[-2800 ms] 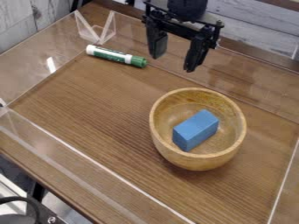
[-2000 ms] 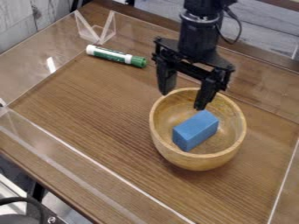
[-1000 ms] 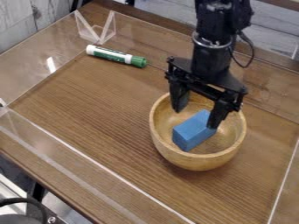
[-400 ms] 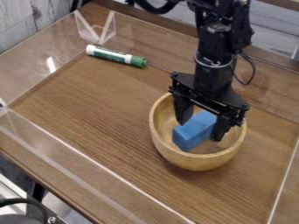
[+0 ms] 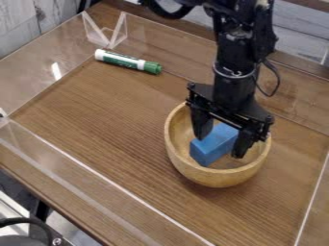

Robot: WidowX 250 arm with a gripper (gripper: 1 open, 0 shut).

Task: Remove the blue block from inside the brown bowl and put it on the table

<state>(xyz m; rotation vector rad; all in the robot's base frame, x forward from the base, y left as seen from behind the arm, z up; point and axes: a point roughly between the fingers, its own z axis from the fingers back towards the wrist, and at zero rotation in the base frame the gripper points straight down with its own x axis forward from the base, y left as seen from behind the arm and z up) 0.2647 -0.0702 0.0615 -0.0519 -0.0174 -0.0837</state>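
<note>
The blue block [image 5: 214, 145] lay inside the brown bowl [image 5: 193, 169], so none of the removal was done. The gripper [image 5: 228, 137] pointed straight down into the bowl with its jaws spread wide, one finger on each side of the block and not clamped on it. Closing, lifting and setting the block on the table [image 5: 103, 115] all remained.

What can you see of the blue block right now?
The blue block is a small, solid, bright-blue brick with plain matte faces. It lies in the hollow of the brown bowl, long axis running diagonally, its far end partly hidden by the gripper. The open fingers straddle it, one on either side; whether they touch it cannot be told. It has not been lifted.
</note>
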